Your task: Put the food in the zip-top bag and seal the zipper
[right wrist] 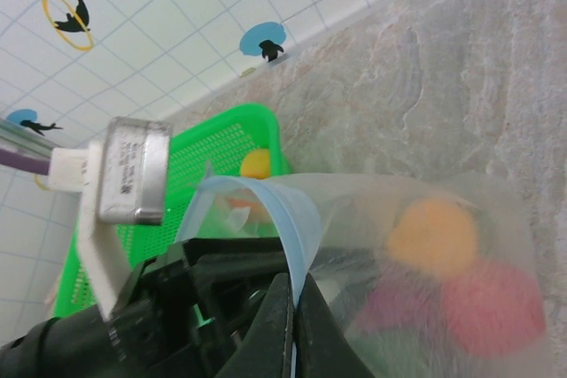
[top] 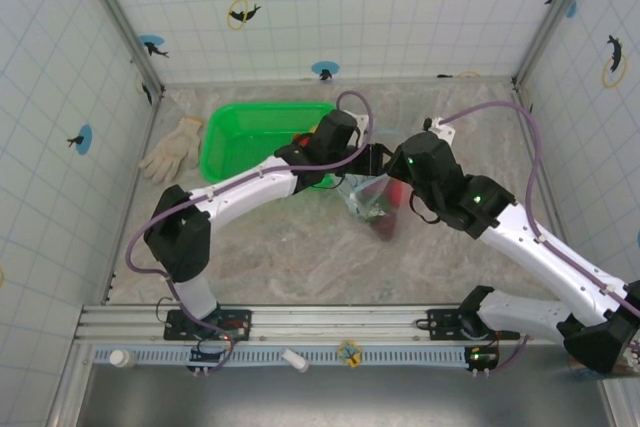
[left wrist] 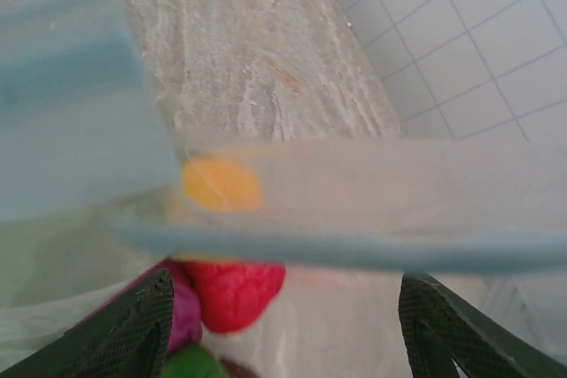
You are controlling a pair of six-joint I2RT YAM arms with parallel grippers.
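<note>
Mid-table: zip-top bag (top: 372, 197) near green basket (top: 250, 142), food (right wrist: 432, 236) inside.
I see my right gripper (right wrist: 294, 294) clamped on the zipper (right wrist: 297, 223); my left gripper (left wrist: 285, 279) has its fingers wide apart.

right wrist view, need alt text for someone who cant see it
The right gripper pinches the blue rim strip of a clear bag holding orange, red and purple toy food. Behind it sits a green basket on a marbled table.
</note>
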